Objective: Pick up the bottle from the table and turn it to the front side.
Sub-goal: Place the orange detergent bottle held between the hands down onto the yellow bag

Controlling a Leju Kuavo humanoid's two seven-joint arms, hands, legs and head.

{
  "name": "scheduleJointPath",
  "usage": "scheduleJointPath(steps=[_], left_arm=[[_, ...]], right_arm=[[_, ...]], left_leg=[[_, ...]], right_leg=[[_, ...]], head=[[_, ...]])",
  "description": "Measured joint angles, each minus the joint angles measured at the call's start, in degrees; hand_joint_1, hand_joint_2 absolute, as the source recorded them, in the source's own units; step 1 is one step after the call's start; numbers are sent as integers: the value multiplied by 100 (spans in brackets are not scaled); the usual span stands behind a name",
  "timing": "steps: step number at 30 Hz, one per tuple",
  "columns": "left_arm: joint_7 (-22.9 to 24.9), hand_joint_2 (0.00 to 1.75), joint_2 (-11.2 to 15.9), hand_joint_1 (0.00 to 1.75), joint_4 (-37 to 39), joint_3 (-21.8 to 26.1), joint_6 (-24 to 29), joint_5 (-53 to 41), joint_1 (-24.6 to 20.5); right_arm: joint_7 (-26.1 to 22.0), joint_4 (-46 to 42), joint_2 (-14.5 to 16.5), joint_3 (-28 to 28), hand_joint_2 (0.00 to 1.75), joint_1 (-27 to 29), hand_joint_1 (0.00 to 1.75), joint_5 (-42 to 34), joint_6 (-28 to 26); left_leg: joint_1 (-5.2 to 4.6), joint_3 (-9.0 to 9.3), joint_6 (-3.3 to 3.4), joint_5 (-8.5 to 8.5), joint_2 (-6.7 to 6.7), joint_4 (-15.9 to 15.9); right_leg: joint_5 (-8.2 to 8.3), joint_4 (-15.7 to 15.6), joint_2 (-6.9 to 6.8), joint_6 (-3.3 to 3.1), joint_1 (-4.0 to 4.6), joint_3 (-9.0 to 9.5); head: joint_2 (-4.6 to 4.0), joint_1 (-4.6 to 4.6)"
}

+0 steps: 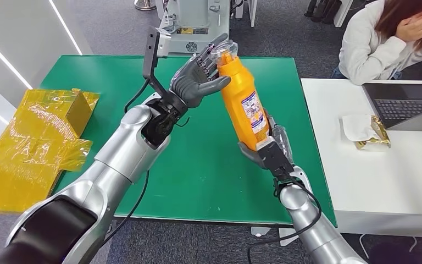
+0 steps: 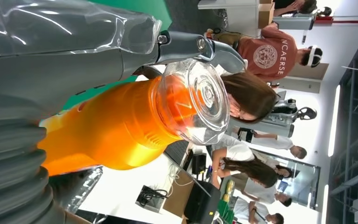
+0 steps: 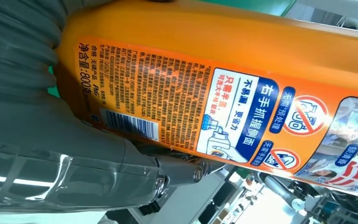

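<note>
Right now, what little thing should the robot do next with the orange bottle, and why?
Probably twist the bottle with the left hand, which is open beside its neck, while the right hand holds its base. The barcode label shows, likely the back.

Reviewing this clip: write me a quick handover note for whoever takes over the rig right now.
Right hand grips the orange bottle at its base, holding it up off the green table, tilted, clear cap uppermost.
Left hand is open beside the bottle's neck and cap.
Done: bottle picked up, only the right hand holding it.
The right wrist view shows the label with fine print and barcode, likely the back.
Left: finish turning the bottle to its front side.
</note>
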Motion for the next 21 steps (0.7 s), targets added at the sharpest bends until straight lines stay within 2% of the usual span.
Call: scheduleJointPath(steps=[4, 10, 13, 21], left_arm=[[-1, 175, -55, 0, 0, -1, 4, -24, 10], [15, 175, -69, 0, 2, -7, -3, -3, 96], [29, 175, -33, 0, 17, -2, -164, 183, 131], [129, 175, 78, 0, 102, 60, -487, 484, 163]], right_arm=[[-40, 349, 243, 113, 175, -156, 175, 14, -86], [6, 500, 450, 221, 175, -302, 175, 208, -213], [27, 570, 560, 253, 175, -337, 175, 321, -287], [11, 689, 669, 232, 175, -321, 175, 562, -338]], left_leg=[[0, 1, 0, 0, 1, 0], [0, 1, 0, 0, 2, 0], [0, 1, 0, 0, 3, -1], [0, 1, -1, 0, 2, 0]], right_leg=[[0, 1, 1, 0, 0, -1], [0, 1, 2, 0, 0, -1], [0, 1, 3, 0, 0, -1], [0, 1, 2, 0, 0, -1]], head=[[0, 0], [0, 0], [0, -1], [0, 0]])
